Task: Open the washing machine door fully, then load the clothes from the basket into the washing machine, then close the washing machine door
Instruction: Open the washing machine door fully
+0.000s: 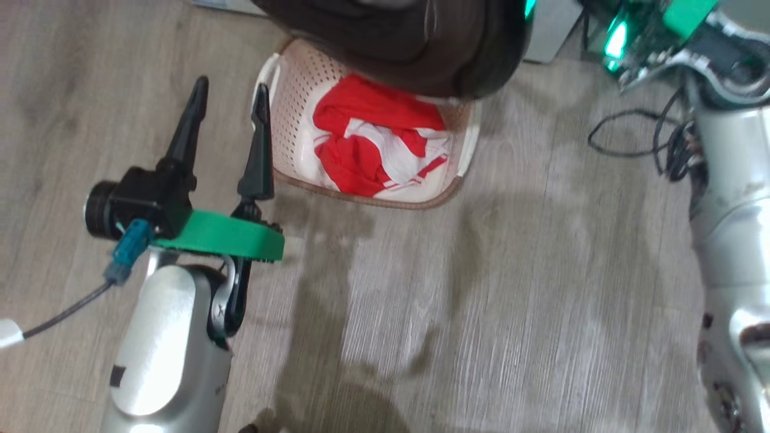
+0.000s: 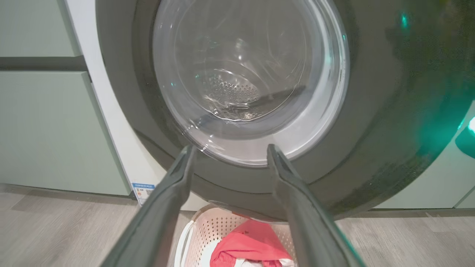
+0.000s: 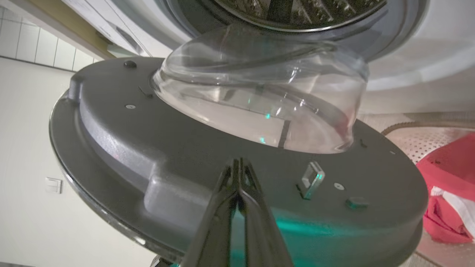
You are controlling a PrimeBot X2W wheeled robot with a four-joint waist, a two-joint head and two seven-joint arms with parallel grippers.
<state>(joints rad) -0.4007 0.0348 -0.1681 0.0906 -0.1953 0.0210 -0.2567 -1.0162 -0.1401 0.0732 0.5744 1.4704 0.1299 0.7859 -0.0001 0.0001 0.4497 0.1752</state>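
Floor: grey wood-look planks, streaked with shadow, running out from under me. In the left wrist view, pale green cabinets stand at 9 o'clock beside the washing machine, white-fronted, with a blue sticker low on its corner. In the right wrist view, a pale wall with a switch plate at 8 o'clock.

Head view: the basket sits on the floor at 12 o'clock, the clothes bundled inside it, red with white panels. The washing machine door hangs swung out above the basket's far end and hides that rim. A loose black cable lies on the planks at 2 o'clock, near my right arm.

My left gripper is at 10 o'clock, fingers spread wide and empty, the nearer finger just beside the basket's left wall. Through its own camera the door's glass bowl fills 12 o'clock, the basket at 6.

My right gripper has its fingers pressed together, nothing between them, tips at the door's dark inner face just below the glass bowl; touching or not, I cannot tell. The steel drum shows at 12 o'clock.
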